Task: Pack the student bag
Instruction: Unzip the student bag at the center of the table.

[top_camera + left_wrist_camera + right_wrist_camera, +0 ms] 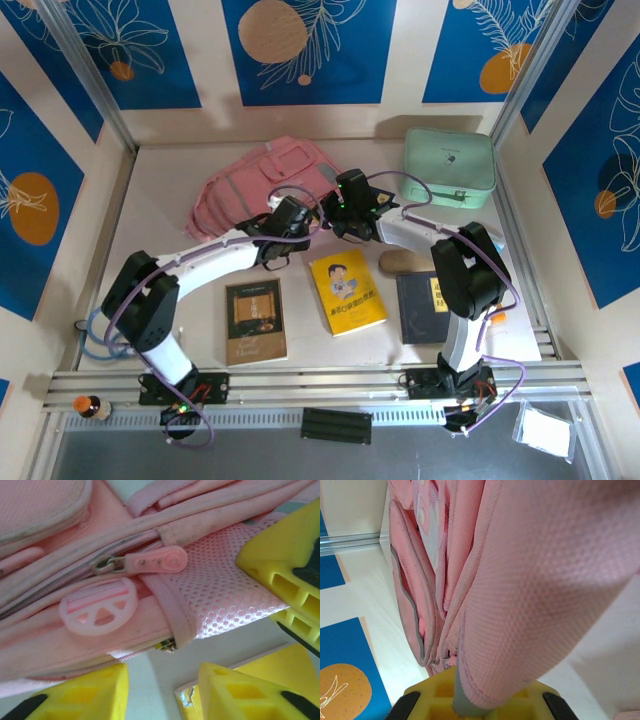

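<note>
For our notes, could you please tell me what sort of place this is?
Probably a lab robot cell: a white table walled by blue patterned panels, an aluminium rail along its near edge.

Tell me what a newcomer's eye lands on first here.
The pink student bag lies crumpled at the far centre of the table. The right pincer clamps a fold of its fabric, while the left pincer hangs open by the zip pull. A mint green case sits far right.

Robot lab test cell w/ alu rail frame (pixel 300 381), blue printed backdrop panels (pixel 310 40), white tabletop (pixel 165 190).
</note>
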Controlling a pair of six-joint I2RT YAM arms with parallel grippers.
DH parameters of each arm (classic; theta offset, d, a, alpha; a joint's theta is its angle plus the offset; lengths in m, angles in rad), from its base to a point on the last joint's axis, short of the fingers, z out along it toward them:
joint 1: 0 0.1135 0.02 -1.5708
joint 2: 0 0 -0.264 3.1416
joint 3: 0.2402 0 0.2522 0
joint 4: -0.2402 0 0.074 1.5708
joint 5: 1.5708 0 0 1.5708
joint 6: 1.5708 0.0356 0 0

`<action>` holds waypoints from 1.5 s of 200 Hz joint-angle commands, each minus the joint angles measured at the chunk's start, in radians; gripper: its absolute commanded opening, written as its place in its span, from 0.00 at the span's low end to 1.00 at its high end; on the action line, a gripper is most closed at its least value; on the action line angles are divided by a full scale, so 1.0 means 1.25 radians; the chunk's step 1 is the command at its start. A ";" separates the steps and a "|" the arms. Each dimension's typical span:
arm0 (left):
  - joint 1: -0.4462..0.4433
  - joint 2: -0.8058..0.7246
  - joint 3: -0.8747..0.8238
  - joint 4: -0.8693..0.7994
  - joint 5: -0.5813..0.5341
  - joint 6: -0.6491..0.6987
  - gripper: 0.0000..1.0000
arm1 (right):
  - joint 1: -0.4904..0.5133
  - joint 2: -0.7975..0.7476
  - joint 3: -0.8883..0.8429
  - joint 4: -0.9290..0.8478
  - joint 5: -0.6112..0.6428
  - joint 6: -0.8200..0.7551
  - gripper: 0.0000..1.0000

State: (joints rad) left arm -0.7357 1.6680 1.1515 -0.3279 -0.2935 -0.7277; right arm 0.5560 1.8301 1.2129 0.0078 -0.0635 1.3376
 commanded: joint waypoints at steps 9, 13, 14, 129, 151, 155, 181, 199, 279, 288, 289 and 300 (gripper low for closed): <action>-0.004 0.037 0.041 -0.019 -0.041 0.003 0.36 | -0.001 -0.041 0.025 0.040 -0.059 0.014 0.00; -0.004 0.040 0.040 -0.017 -0.043 0.006 0.35 | -0.001 -0.041 0.024 0.041 -0.059 0.014 0.00; -0.004 0.041 0.040 -0.015 -0.044 0.006 0.35 | -0.001 -0.042 0.024 0.041 -0.060 0.015 0.00; -0.004 0.050 0.034 0.044 -0.128 0.052 0.20 | -0.001 -0.048 0.021 0.049 -0.070 0.011 0.00; -0.004 0.057 0.037 0.043 -0.130 0.052 0.19 | -0.001 -0.048 0.021 0.048 -0.072 0.009 0.00; -0.004 0.059 0.038 0.043 -0.129 0.052 0.18 | -0.001 -0.048 0.021 0.049 -0.072 0.008 0.00; -0.003 0.069 0.043 0.044 -0.128 0.050 0.18 | 0.001 -0.049 0.021 0.049 -0.072 0.006 0.00; -0.004 0.072 0.047 0.042 -0.134 0.051 0.15 | 0.002 -0.049 0.021 0.046 -0.072 0.003 0.00; 0.026 -0.022 0.003 -0.109 -0.098 0.037 0.00 | -0.015 -0.057 0.022 -0.004 -0.007 -0.064 0.00; 0.042 -0.041 -0.011 -0.135 -0.073 0.039 0.00 | -0.018 -0.059 0.023 -0.010 0.001 -0.074 0.00; 0.043 -0.043 -0.013 -0.137 -0.070 0.039 0.00 | -0.018 -0.059 0.023 -0.011 0.002 -0.075 0.00; 0.066 -0.069 -0.042 -0.152 -0.032 0.049 0.00 | -0.019 -0.060 0.025 -0.016 0.008 -0.084 0.00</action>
State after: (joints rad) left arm -0.7189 1.6691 1.1591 -0.3977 -0.3847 -0.6750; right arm 0.5457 1.8236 1.2129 0.0036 -0.0658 1.2861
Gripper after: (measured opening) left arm 0.062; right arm 0.053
